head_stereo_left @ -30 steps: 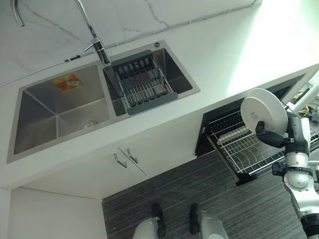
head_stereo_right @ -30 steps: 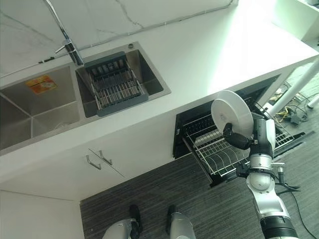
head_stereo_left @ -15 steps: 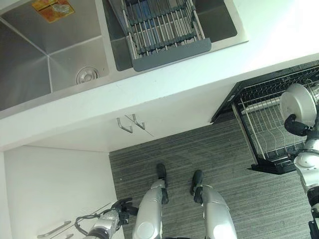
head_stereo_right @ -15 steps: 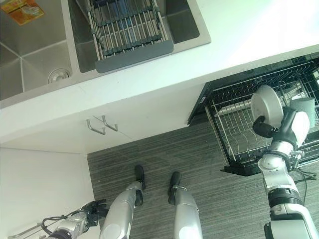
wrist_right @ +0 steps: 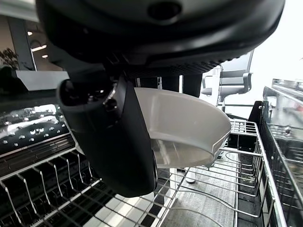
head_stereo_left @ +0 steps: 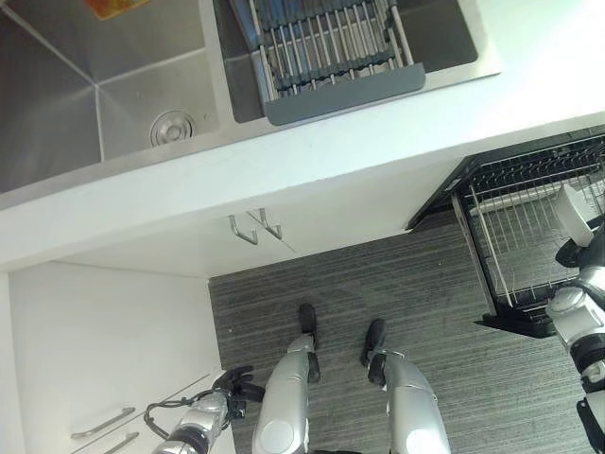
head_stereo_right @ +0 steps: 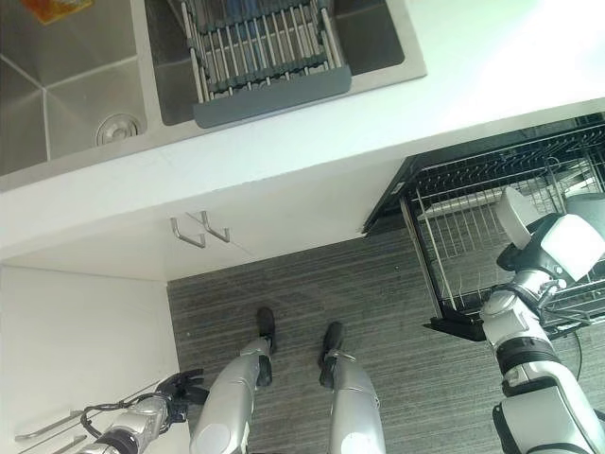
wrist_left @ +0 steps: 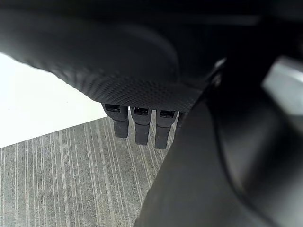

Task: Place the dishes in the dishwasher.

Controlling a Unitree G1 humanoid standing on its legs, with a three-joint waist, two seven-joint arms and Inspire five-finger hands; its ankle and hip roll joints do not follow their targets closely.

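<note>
Steel sink [head_stereo_left: 113, 95], grey drying rack [head_stereo_left: 331, 52]

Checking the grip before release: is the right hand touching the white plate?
Touching. The right wrist view shows the right hand with its thumb pressed across the white plate, held above the dishwasher rack.

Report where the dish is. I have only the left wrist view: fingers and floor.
Observer: The right hand holds the dish, with its thumb curled across it.
Operator: Give me its position against the dishwasher.
Observer: It is tilted over the pulled-out rack. I can't tell whether it touches the wires.
Operator: Check the sink.
Observer: A grey drainer basket sits across the right basin of the sink.
</note>
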